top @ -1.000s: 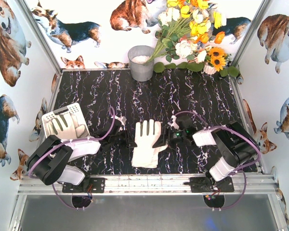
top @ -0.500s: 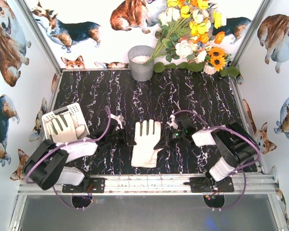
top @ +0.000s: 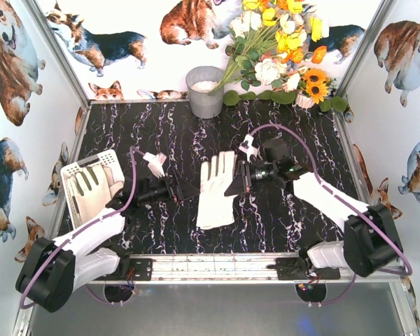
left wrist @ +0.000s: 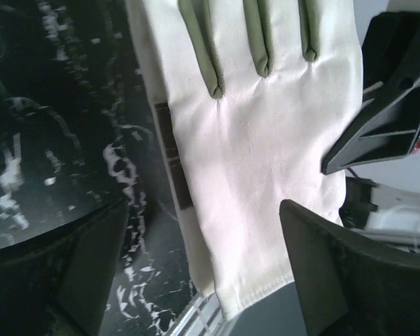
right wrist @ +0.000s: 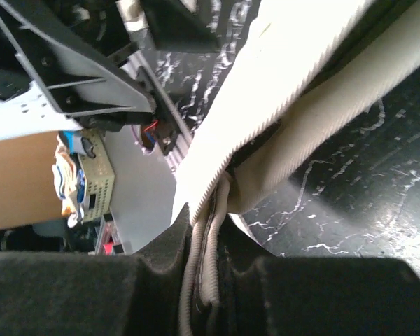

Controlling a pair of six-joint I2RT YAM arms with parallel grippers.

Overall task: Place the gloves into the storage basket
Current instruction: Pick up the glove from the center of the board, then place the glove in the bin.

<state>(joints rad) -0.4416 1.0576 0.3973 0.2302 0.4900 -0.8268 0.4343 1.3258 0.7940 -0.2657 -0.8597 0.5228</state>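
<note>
First glove in storage basket. My right claw pinches second glove; left claw spread. Transfer remaining.

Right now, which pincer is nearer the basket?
Left. The left pincer sits open between the basket and the middle glove; the right pincer is beyond that glove, clamped on its edge.

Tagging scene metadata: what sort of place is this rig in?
Probably a staged lab test cell, not a home: corgi-print panel walls, aluminium frame rail, marble-pattern tabletop with a flower bouquet.
</note>
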